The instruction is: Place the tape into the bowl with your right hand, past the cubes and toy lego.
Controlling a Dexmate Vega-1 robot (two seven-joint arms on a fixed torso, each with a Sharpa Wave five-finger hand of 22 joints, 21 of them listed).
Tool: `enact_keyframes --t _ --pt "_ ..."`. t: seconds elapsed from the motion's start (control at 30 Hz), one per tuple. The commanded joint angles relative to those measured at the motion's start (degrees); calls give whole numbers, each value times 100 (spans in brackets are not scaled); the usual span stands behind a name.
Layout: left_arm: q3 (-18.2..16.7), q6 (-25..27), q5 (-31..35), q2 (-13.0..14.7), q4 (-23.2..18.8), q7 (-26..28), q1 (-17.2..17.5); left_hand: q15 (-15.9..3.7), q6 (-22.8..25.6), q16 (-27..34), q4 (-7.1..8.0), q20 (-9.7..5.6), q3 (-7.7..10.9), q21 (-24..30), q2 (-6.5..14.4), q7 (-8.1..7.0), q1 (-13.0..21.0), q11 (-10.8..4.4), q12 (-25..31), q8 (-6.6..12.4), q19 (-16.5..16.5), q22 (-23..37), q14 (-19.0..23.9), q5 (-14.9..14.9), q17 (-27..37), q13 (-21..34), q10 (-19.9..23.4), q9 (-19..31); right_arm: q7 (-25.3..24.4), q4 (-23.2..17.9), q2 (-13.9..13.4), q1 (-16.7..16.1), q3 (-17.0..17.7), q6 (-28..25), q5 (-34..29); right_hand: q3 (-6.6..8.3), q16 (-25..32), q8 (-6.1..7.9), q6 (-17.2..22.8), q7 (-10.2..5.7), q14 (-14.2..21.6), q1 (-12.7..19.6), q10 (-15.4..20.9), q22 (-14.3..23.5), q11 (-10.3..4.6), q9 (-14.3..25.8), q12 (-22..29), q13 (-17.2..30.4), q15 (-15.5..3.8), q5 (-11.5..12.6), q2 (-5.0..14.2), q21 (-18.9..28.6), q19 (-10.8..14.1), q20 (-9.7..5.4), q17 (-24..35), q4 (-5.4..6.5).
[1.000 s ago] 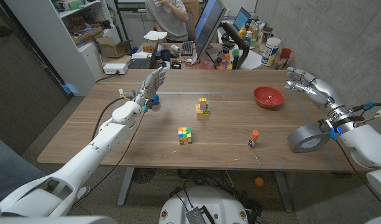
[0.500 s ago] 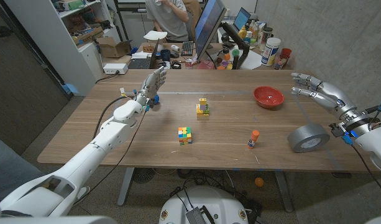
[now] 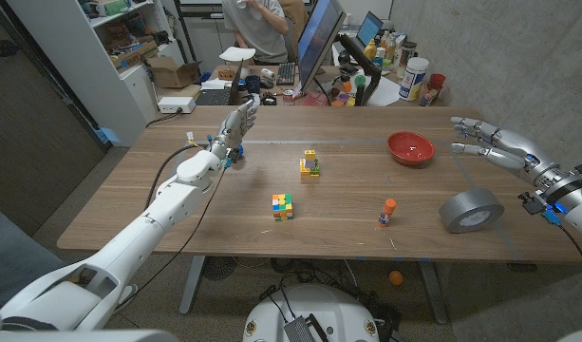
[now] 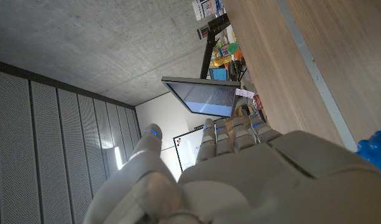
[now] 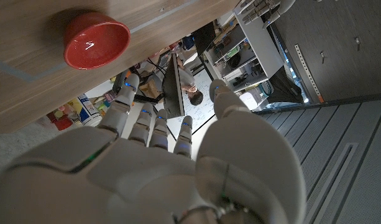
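A grey roll of tape (image 3: 471, 210) lies on the wooden table near its right front, with nothing touching it. The red bowl (image 3: 409, 147) stands farther back, empty, and shows as well in the right wrist view (image 5: 96, 40). My right hand (image 3: 490, 138) hovers to the right of the bowl and behind the tape, fingers spread and holding nothing (image 5: 159, 162). A colourful cube (image 3: 283, 206) and a yellow-green toy lego (image 3: 310, 164) sit mid-table. My left hand (image 3: 235, 123) is raised at the far left with its fingers straight (image 4: 227, 174).
A small bottle with an orange cap (image 3: 388, 212) stands between the cube and the tape. A blue object (image 3: 235, 152) lies by my left hand. Monitors, bottles and clutter line the far edge, with a person behind them.
My right hand and forearm have swung to the right, away from the bowl, and the arm no longer overlaps the tape. The left hand has barely shifted.
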Motion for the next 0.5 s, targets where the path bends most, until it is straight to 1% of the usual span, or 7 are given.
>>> enact_keyframes --t 0.03,0.07,0.13,0.17,0.3,0.33,0.5 --pt "88 62 42 -81 104 -52 -124 16 48 47 -21 36 15 -1 10 6 52 16 41 32 -1 25 43 9 3 21 34 19 537 -451 18 -104 544 -531 -544 64 -13 61 96 -33 -53 109 -26 24 11 35 8 28 7 -11 -5 -34 -4 53 23 23" --pt "92 60 51 -81 108 -49 -128 11 47 48 -20 38 15 -2 10 6 50 38 45 30 -3 26 48 9 4 21 46 20 602 -481 -7 -99 583 -598 -600 66 -13 64 102 -36 -52 112 -29 24 12 36 8 29 5 -11 -5 -32 -2 55 24 24" --pt "97 59 61 -89 118 -43 -138 14 51 47 -19 39 14 -3 10 4 49 19 43 29 -5 26 49 9 4 21 44 20 688 -513 6 -67 607 -676 -652 73 -12 65 103 -36 -55 122 -31 25 11 36 10 30 3 -11 -4 -30 3 59 25 27" --pt "109 55 102 -90 121 -9 -147 13 53 45 -19 42 14 -4 10 2 49 19 43 28 -8 26 47 9 4 21 47 20 775 -528 -32 -64 649 -731 -694 78 -18 65 101 -36 -71 128 -32 25 9 37 12 30 2 -11 -4 -28 5 62 26 28" --pt "159 62 347 -38 26 208 -148 18 63 43 -18 44 13 -5 10 -4 47 6 45 27 -12 26 50 9 4 22 58 20 941 -632 -27 -34 715 -879 -852 111 -57 68 98 -47 -199 181 -51 27 -15 39 19 35 63 -14 -9 -33 -18 85 33 36" --pt "158 64 349 -39 25 210 -147 17 64 43 -17 44 12 -5 10 -1 47 8 44 27 -12 26 50 9 4 22 58 20 966 -638 -6 -15 711 -890 -868 126 -53 72 104 -58 -205 205 -80 27 -68 40 14 36 64 -13 -9 -38 -36 82 36 37" --pt "151 157 402 11 -82 285 -149 15 53 39 -16 56 11 -5 9 -3 45 11 35 17 -15 27 49 9 4 22 44 21 1267 -837 -72 -93 889 -1069 -1255 164 -66 70 94 -81 -287 263 -218 28 -79 41 -20 40 68 -14 -18 -36 -45 89 45 42"
